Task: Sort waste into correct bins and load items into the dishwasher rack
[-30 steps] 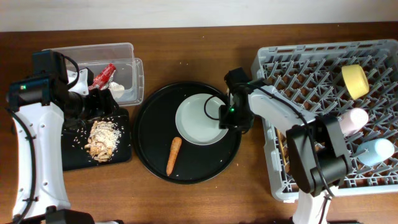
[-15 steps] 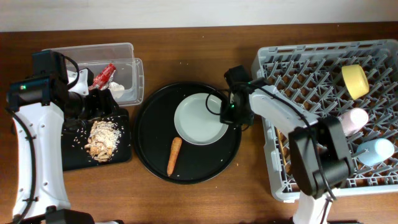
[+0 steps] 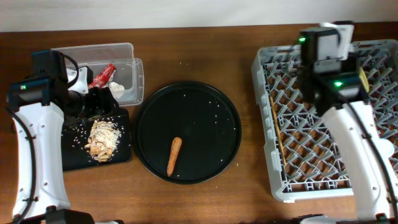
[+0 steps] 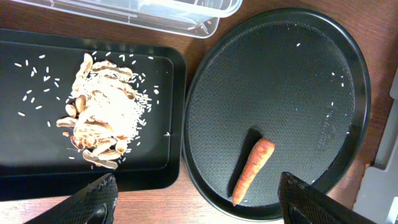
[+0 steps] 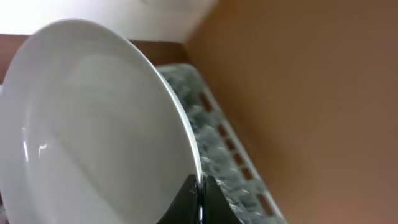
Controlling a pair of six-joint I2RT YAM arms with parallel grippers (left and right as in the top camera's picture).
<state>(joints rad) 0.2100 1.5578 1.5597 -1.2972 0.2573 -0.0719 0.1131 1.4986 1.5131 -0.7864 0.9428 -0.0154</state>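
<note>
Your right pincer clamps the plate by its rim, seemingly to stand it between rack pegs; your left pincer hangs wide open, empty.

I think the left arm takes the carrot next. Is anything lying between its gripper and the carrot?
Nothing visible. The carrot lies alone on the round black tray, with only a few rice grains scattered there, and nothing covers it from the open left gripper above.
</note>
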